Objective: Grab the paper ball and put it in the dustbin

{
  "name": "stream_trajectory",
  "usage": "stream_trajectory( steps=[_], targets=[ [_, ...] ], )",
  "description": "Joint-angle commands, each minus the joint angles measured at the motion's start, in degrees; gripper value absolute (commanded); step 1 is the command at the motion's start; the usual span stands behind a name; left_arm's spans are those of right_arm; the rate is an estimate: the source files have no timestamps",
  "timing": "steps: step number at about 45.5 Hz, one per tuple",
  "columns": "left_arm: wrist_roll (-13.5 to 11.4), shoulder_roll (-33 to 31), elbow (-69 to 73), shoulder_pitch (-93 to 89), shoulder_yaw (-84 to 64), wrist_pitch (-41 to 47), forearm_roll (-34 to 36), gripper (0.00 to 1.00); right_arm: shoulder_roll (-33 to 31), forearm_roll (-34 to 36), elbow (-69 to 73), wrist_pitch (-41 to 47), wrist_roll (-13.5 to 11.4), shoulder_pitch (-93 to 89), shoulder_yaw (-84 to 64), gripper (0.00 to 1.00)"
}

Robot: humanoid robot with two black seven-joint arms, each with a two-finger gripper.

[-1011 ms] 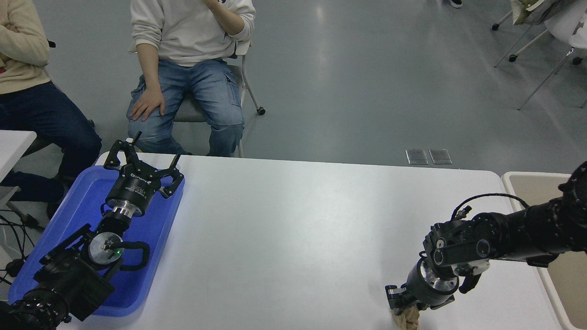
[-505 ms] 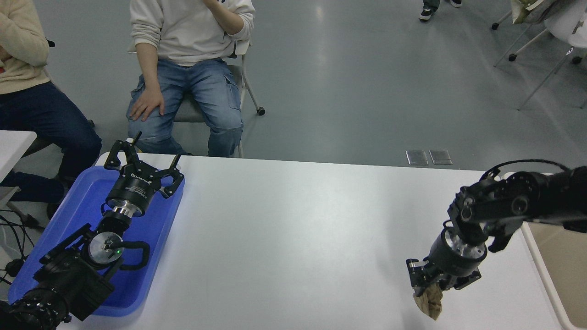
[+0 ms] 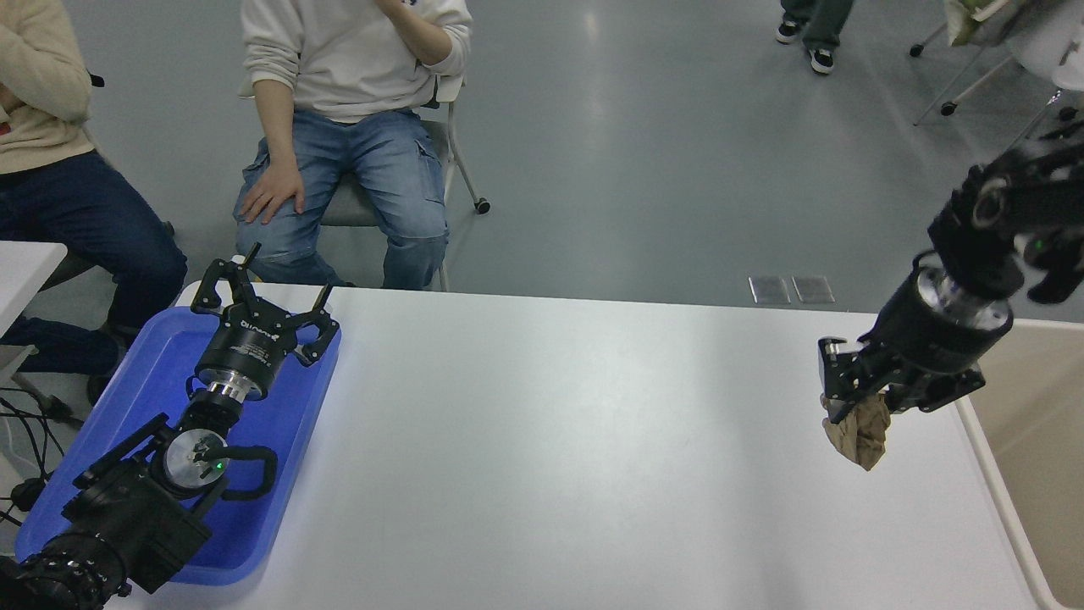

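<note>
right end effector (image 3: 857, 405) clenched on the paper ball (image 3: 859, 435), hanging off its tip above the desk (image 3: 542, 457) just short of the dustbin (image 3: 1029, 424); grip looks shallow, so a jerk or early release drops it outside the rim.

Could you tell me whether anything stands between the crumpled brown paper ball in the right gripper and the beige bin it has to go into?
Nothing visible does. The right gripper holds the crumpled tan-brown paper ball above the white table, near its right end. The large beige plastic dustbin is just to the right, with only bare tabletop and the bin's cream rim between them.
</note>
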Motion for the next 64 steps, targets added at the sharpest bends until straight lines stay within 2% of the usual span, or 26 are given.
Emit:
stream_trajectory(
  steps=[1,20,32,48,64],
  targets=[
    [0.00,0.00,0.00,-0.01,-0.01,0.00,0.03,1.00,-0.59,1.57,0.37,0.61,0.03,13.48,-5.39,0.00],
    [0.00,0.00,0.00,-0.01,0.07,0.08,0.03,1.00,-0.85,1.66,0.28,0.61,0.03,17.54,-9.17,0.00],
    [0.00,0.00,0.00,-0.01,-0.01,0.00,-0.05,1.00,-5.33,0.96,-0.68,0.61,-0.06,16.40,-17.42,0.00],
    [0.00,0.00,0.00,-0.01,0.07,0.00,0.03,1.00,-17.63,-0.36,-12.80,0.61,-0.32,6.03,-23.85,0.00],
    [0.00,0.00,0.00,-0.01,-0.01,0.00,0.03,1.00,-29.24,-5.10,-24.58,0.61,-0.41,-3.46,-17.35,0.00]
  ],
)
